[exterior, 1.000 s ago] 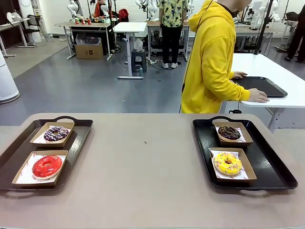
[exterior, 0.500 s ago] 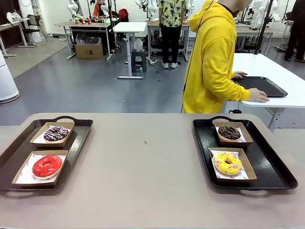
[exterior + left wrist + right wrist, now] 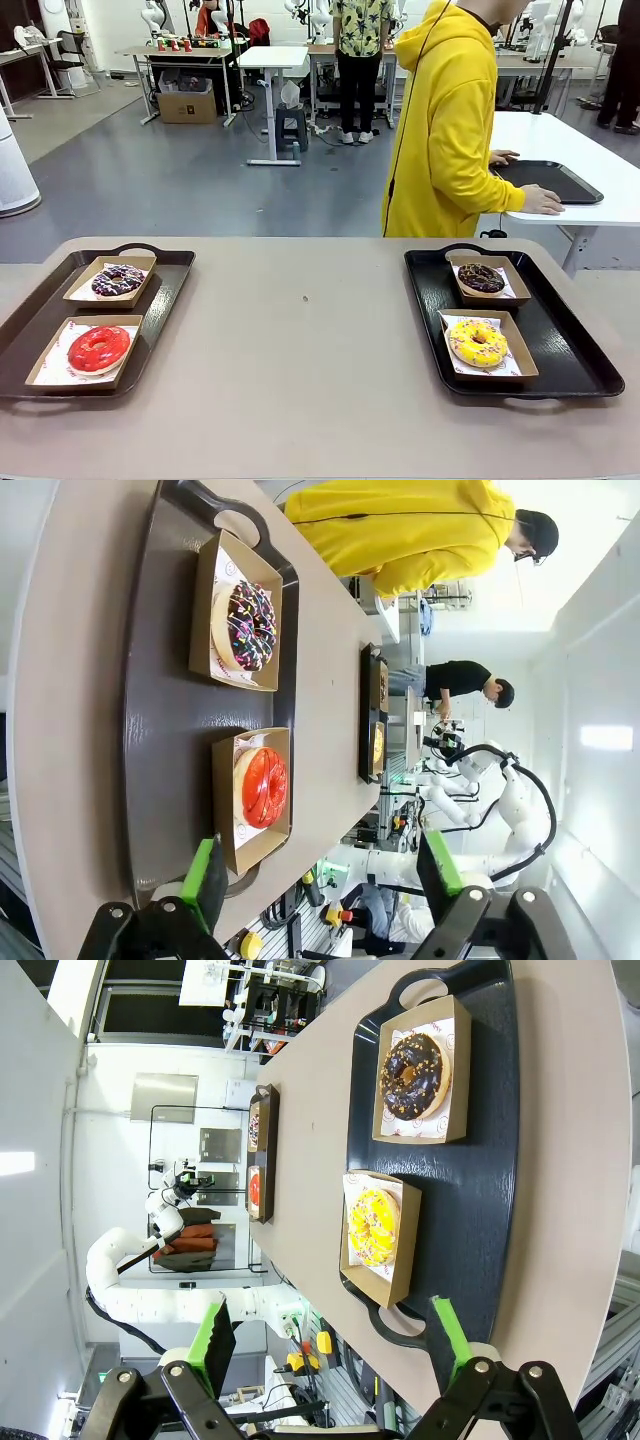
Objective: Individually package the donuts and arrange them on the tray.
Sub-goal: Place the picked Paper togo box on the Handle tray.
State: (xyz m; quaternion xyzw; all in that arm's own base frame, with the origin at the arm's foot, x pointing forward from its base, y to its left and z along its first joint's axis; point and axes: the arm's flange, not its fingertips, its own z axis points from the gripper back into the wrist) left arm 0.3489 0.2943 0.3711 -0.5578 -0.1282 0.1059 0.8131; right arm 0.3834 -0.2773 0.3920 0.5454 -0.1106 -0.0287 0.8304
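Four donuts lie in shallow paper-lined cardboard boxes on two dark trays. On the left tray (image 3: 170, 290), the purple-brown flecked donut (image 3: 118, 280) sits at the back and the red donut (image 3: 98, 348) at the front. The right tray (image 3: 565, 350) carries the chocolate donut (image 3: 481, 278) behind the yellow donut (image 3: 477, 342). My left gripper (image 3: 320, 865) hangs open high on the near side of the left tray, not over the donuts. My right gripper (image 3: 331, 1328) is open on the near side of the right tray, not over the donuts.
A person in a yellow hoodie (image 3: 445, 130) stands beyond the far edge, turned to a white side table with both hands by another black tray (image 3: 545, 180). Bare beige tabletop (image 3: 300, 350) lies between my two trays.
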